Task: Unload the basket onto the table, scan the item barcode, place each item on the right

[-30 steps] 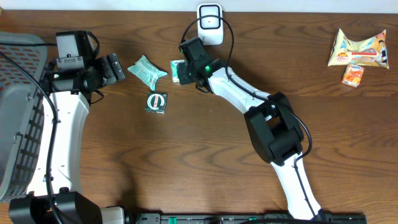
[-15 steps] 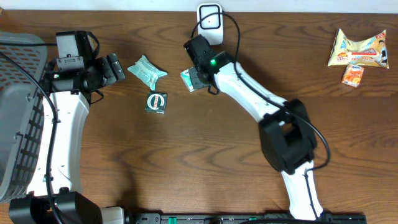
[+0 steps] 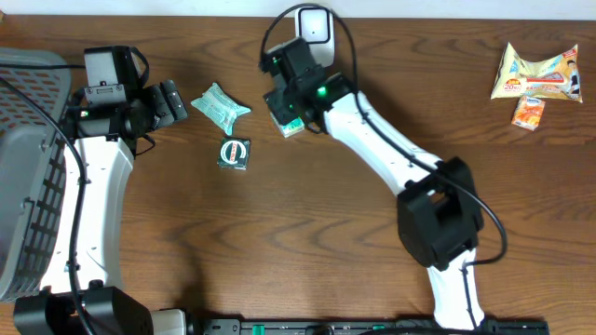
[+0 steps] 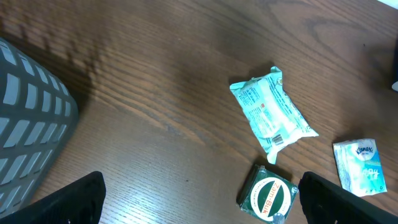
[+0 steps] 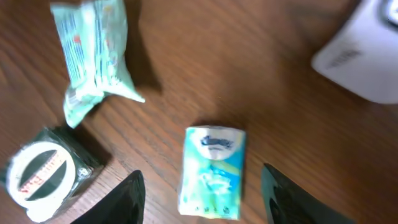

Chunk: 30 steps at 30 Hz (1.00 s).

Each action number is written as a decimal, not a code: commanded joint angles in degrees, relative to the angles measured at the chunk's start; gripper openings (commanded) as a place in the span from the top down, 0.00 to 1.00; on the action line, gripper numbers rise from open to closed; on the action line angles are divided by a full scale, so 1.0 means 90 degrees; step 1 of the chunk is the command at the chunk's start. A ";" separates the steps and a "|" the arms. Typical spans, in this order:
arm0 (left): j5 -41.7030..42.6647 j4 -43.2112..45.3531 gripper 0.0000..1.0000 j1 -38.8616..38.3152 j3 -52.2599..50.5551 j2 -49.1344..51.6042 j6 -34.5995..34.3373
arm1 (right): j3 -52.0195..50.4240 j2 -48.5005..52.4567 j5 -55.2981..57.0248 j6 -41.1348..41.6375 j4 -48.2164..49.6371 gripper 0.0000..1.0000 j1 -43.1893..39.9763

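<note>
Evidently, the tissue pack (image 5: 213, 171) is laid flat on the table (image 5: 261, 87) at lower middle of the right wrist view, near the scanner (image 5: 367, 56), presumably for barcode reading, straddled but ungripped by the parted right gripper (image 5: 205, 193), while the left gripper (image 3: 172, 100) is spread wide and empty at upper left.

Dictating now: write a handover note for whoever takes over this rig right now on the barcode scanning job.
Left gripper: open, empty, hovering beside the basket.
Right gripper: open, over the tissue pack, which lies flat on the table near the scanner, not gripped.
Other items: wipes pack and green tin lie between left gripper and tissue pack; snack packs far right.
Done: cannot tell whether anything has been scanned.
Left: pick an item and show its barcode to the scanner.
</note>
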 commanded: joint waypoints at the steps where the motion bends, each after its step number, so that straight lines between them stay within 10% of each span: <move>1: -0.0041 -0.0017 0.02 0.0022 -0.0032 0.0036 -0.0053 | -0.0007 0.0515 0.0566 -0.0534 -0.0017 0.48 0.0153; 22: -0.0041 -0.0017 0.02 0.0022 -0.0032 0.0036 -0.0053 | -0.0005 0.0763 0.1831 -0.0389 -0.2127 0.71 0.0415; 30: -0.0041 -0.0017 0.02 0.0022 -0.0032 0.0036 -0.0053 | -0.0005 0.0182 0.2273 -0.0393 -0.2399 0.45 0.0799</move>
